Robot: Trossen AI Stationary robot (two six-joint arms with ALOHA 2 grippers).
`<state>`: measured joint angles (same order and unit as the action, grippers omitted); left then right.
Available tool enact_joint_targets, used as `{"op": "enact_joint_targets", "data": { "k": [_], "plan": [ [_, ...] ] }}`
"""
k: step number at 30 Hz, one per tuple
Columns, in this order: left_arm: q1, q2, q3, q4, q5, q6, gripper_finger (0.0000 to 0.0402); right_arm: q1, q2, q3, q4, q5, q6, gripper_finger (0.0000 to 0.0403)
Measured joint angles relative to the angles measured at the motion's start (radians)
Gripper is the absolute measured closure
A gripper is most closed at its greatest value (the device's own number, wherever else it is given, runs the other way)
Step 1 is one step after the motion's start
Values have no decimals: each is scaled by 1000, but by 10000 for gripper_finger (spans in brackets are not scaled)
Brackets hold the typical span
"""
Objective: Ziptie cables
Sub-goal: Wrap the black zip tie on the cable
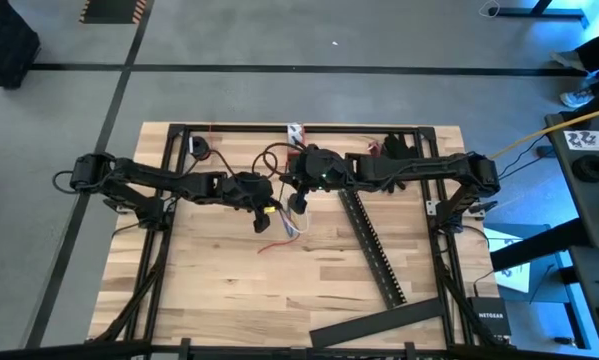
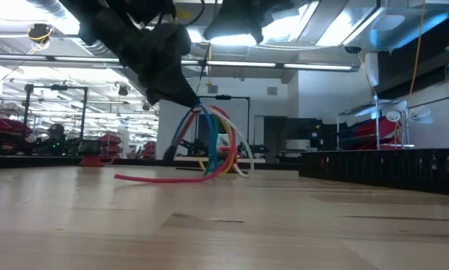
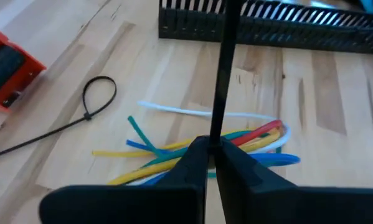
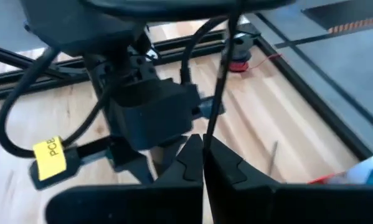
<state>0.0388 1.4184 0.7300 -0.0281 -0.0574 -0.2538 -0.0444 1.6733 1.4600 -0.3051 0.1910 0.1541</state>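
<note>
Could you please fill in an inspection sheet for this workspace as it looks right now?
Surface: wooden table, light planks.
Job's things: cables, a coloured bunch hanging from the left gripper; a looped zip tie beside them.
Clutter: black slotted bar; orange-red item.
Grippers: left gripper shut on a thin black strip above the bunch; right gripper shut on a black strip too.
Surroundings: lit hall behind; someone's feet seen at the edge.

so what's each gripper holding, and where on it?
Left gripper is shut on a thin black strip, pinched near one end. Right gripper is shut on a thin black strip too, also near one end. The cables hang beneath the left one.
</note>
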Motion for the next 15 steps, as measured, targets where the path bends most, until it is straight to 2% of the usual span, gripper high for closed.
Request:
{"op": "enact_joint_targets", "data": {
  "k": [4, 12, 15],
  "plan": [
    [-7, 10, 1, 7, -5, -12, 377, 0, 0, 68, -91, 18, -39, 403],
    [-9, 29, -2, 8, -7, -10, 371, 0, 0, 76, -89, 46, -53, 403],
    [-18, 53, -19, 55, -7, -13, 369, 0, 0, 76, -77, 50, -53, 403]
  ]
}}
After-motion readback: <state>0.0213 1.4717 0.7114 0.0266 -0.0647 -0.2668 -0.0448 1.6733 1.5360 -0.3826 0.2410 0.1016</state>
